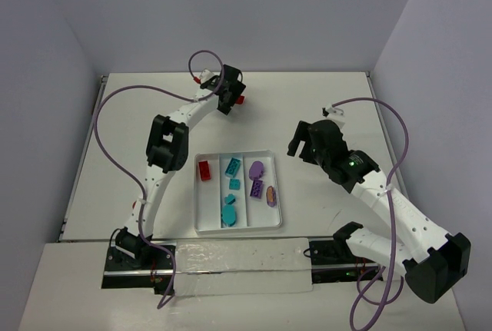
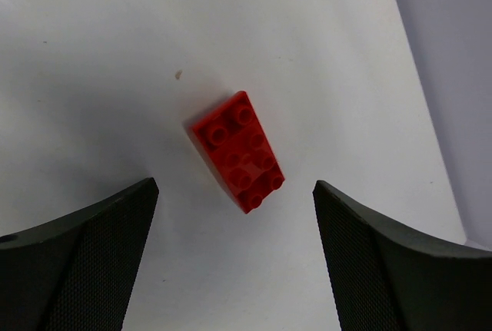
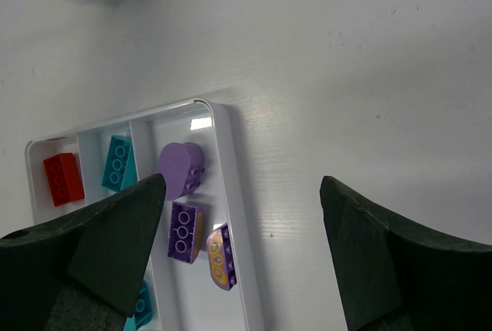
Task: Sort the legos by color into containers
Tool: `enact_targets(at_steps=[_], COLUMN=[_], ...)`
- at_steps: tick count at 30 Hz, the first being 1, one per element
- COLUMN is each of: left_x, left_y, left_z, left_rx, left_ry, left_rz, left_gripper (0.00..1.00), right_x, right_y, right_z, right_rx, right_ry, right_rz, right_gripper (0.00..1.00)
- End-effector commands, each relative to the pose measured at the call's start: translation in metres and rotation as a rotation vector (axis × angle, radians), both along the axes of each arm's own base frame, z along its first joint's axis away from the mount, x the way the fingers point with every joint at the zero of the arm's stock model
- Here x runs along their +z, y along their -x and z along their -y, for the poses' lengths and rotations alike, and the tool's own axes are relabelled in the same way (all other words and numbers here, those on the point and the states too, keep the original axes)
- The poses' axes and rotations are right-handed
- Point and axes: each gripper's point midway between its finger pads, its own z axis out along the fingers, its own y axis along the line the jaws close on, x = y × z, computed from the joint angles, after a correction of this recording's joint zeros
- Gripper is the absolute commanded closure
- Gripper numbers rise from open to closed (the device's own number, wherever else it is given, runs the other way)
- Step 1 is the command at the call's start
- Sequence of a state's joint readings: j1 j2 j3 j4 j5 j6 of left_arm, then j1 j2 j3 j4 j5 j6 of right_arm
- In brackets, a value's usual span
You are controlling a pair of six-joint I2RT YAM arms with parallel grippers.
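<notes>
My left gripper (image 2: 234,187) is hanging spread over the red lego (image 2: 239,151) on the bench (image 2: 115,39); probably light, stiff, slick. I'm favouring its long sides.

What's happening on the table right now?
The left gripper hangs open right over a loose red brick at the far side of the table, not gripping it yet. The right gripper hovers open beside the tray, holding nothing. In the tray, one red brick, teal bricks and purple bricks sit in separate compartments.
</notes>
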State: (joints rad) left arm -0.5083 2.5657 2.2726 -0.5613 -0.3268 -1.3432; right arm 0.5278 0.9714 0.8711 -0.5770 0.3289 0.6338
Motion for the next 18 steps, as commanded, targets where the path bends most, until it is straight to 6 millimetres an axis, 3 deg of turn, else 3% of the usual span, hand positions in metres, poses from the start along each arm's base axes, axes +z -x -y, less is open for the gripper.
enact_targets(at_steps=[1, 6, 8, 11, 18], left_x=[-0.008, -0.006, 0.012, 0.023, 0.036], left_y=[-0.008, 0.0, 0.001, 0.003, 0.001], left_z=[0.012, 0.007, 0.004, 0.001, -0.002], left_rx=[0.021, 0.055, 0.051, 0.034, -0.02], left_ry=[0.073, 0.093, 0.095, 0.08, 0.047], left_rz=[-0.003, -0.02, 0.008, 0.037, 0.032], left_gripper=[0.11, 0.14, 0.14, 0.14, 0.23], right_x=[0.008, 0.002, 0.003, 0.004, -0.003], right_y=[-0.002, 0.001, 0.001, 0.0, 0.0], right_z=[0.001, 0.001, 0.0, -0.001, -0.003], right_rx=[-0.006, -0.002, -0.002, 0.003, 0.008], right_ry=[-0.001, -0.006, -0.007, -0.008, -0.014], right_rz=[0.02, 0.009, 0.01, 0.012, -0.005], right_gripper=[0.11, 0.11, 0.11, 0.11, 0.11])
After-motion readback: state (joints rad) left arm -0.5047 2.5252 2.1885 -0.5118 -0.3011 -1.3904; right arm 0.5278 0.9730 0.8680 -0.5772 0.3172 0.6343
